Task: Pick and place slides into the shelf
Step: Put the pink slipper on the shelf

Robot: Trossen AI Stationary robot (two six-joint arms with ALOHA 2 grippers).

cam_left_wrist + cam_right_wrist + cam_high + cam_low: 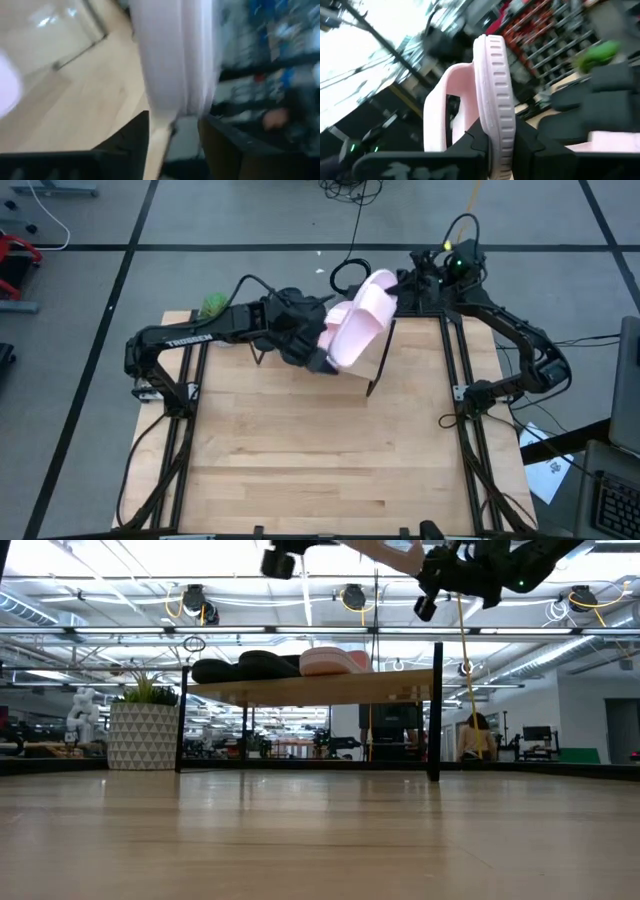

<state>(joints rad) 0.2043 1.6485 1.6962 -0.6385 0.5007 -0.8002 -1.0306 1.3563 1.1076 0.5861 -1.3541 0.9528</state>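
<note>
One pink slide held up over far edge of tabletop, long axis slanting toward right arm. Right gripper fingers pinched on its sole edge; left gripper at other end, fingers part open, grip unclear. Shelf below/beyond holds 3 slides.

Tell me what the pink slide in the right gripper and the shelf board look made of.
Pink slide: looks like soft moulded foam or rubber, matte, with a ribbed sole edge. Shelf board: light wood by its pale tan colour, on a thin black metal frame.
</note>
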